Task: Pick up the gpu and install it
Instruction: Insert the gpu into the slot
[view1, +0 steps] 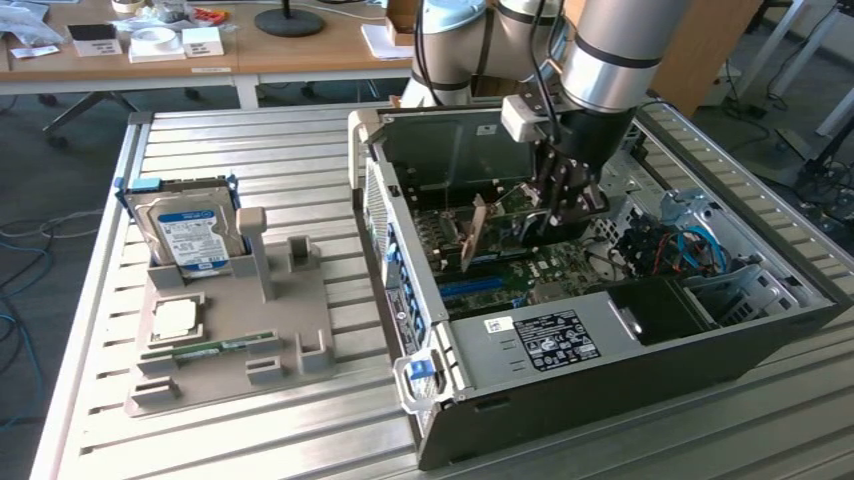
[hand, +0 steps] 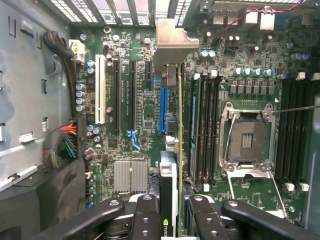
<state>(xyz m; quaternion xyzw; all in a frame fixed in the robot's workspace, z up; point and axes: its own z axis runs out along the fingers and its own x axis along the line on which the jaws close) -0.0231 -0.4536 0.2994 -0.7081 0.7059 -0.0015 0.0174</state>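
claw (view1: 554, 205) of mine is down inside the open computer case (view1: 587, 330), clamped on the gpu (view1: 507, 230). in the wrist view my claw (hand: 173, 215) has one finger on each flat face of the card, and the gpu (hand: 175, 45) shows edge-on, a thin line running away from my fingers (hand: 145, 215) to its pale metal bracket at the far end, near the case's rear slots. the card stands upright on its long edge above the motherboard (hand: 135, 125), lined up just beside the blue slot (hand: 162, 110). whether its bottom edge is touching a slot or hanging a little above one, i cannot tell from these angles. the empty cpu socket (hand: 247, 142) lies off to one side of the card, and a small ribbed heatsink (hand: 131, 176) to the other.

in the exterior view the case lies on its side on a slatted metal table (view1: 267, 150). towards the exterior view's left, well apart from me, a grey tray (view1: 287, 320) holds a blue-labelled hard drive (view1: 194, 235) standing on edge, a square processor chip (view1: 176, 320) lying flat, and a narrow green ram stick (view1: 214, 350).
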